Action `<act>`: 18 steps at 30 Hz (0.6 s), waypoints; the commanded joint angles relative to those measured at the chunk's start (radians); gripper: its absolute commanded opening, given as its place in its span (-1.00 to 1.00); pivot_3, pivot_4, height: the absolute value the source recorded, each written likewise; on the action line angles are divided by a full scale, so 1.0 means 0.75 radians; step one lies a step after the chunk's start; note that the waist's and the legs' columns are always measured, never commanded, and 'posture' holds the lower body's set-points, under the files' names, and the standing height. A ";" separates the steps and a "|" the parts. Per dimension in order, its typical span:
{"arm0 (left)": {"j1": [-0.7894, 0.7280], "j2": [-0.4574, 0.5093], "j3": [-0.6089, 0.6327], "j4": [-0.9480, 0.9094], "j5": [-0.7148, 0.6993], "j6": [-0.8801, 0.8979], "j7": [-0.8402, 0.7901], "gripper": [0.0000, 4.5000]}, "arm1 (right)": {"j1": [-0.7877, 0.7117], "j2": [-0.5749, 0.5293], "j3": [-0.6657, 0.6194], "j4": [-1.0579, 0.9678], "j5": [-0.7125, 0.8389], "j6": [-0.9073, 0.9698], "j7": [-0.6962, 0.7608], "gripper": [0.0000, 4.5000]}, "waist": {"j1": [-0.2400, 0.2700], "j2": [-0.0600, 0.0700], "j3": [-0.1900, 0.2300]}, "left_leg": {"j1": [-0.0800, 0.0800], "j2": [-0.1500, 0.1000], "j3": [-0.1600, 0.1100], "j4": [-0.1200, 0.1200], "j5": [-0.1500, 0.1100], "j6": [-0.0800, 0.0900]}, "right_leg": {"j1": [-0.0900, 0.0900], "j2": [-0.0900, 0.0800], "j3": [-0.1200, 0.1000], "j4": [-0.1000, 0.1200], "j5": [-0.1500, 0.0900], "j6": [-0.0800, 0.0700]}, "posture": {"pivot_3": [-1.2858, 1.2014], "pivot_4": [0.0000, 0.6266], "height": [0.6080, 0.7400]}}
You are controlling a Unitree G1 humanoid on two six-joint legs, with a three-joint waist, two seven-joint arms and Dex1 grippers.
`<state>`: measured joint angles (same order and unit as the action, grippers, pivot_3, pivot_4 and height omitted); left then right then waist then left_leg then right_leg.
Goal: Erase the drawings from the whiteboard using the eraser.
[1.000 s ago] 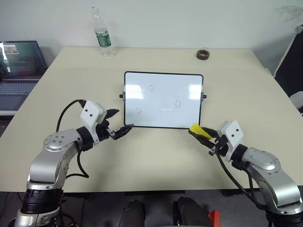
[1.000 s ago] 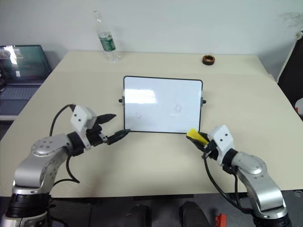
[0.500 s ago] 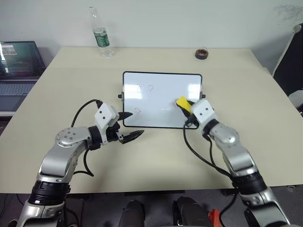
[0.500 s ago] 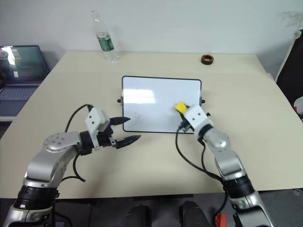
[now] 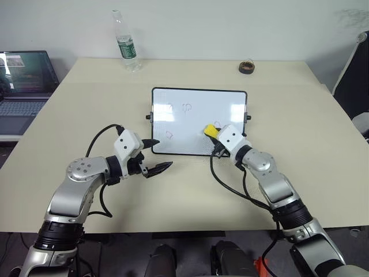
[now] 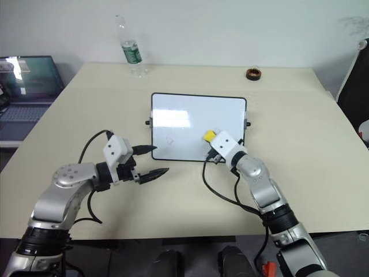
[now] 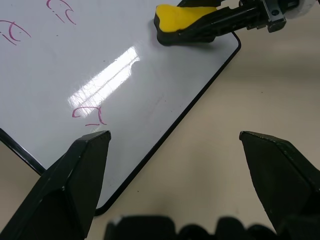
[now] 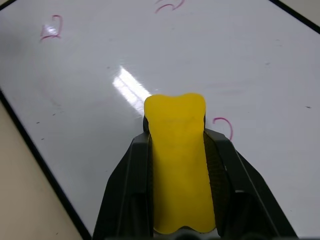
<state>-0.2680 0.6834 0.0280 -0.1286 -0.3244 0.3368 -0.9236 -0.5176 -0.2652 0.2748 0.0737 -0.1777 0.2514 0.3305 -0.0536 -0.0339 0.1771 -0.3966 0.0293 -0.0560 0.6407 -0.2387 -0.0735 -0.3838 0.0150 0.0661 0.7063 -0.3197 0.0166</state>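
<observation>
— What's on the bench (image 5: 300, 115)?
— Whiteboard (image 5: 190, 104) propped up mid-bench, w/ red drawings (image 5: 187, 107) on its left half & one just beside the eraser.
— And the arms?
— Right gripper (image 5: 214, 134) clamped on the yellow eraser (image 5: 211, 131), over the board's lower right part. Left gripper (image 5: 154, 156) at the board's lower left corner, fingers spread apart, nothing in it.
— Anything else?
— Laptop (image 5: 26, 75) far left, bottle (image 5: 125, 41) at the back, small dark ring (image 5: 247, 66) back right.
</observation>
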 commanded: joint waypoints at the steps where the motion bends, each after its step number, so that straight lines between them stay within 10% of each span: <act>1: 0.002 0.007 0.020 -0.038 -0.003 -0.015 0.008 1.00 | -0.043 -0.022 -0.088 0.065 -0.030 0.074 -0.063 -0.54 | 0.003 0.000 0.000 | 0.000 0.000 0.000 0.002 0.000 0.000 | 0.000 0.000 0.000 0.002 0.000 0.000 | 0.03 -0.52 1.00; 10: 0.007 0.009 0.027 -0.066 -0.020 0.003 0.011 1.00 | 0.030 -0.088 0.046 -0.043 -0.018 0.258 0.173 -0.54 | 0.001 -0.001 -0.001 | 0.003 0.000 0.000 0.005 0.000 0.000 | 0.002 0.001 0.001 0.006 0.000 0.000 | 0.03 -0.52 1.00; 18: -0.001 0.006 0.020 -0.076 -0.024 0.019 0.021 1.00 | -0.107 -0.012 -0.111 0.014 -0.043 0.191 -0.092 -0.54 | -0.005 -0.001 0.000 | 0.009 0.000 0.001 0.004 0.000 0.000 | 0.006 0.002 0.002 0.007 0.000 0.000 | 0.03 -0.52 1.00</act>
<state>-0.2594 0.6832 0.0284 -0.1529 -0.3328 0.3497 -0.9105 -0.5720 -0.2624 0.2555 0.0520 -0.1832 0.3929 0.3225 -0.0574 -0.0343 0.1769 -0.3903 0.0290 -0.0554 0.6440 -0.2387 -0.0735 -0.3793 0.0162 0.0678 0.7114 -0.3199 0.0169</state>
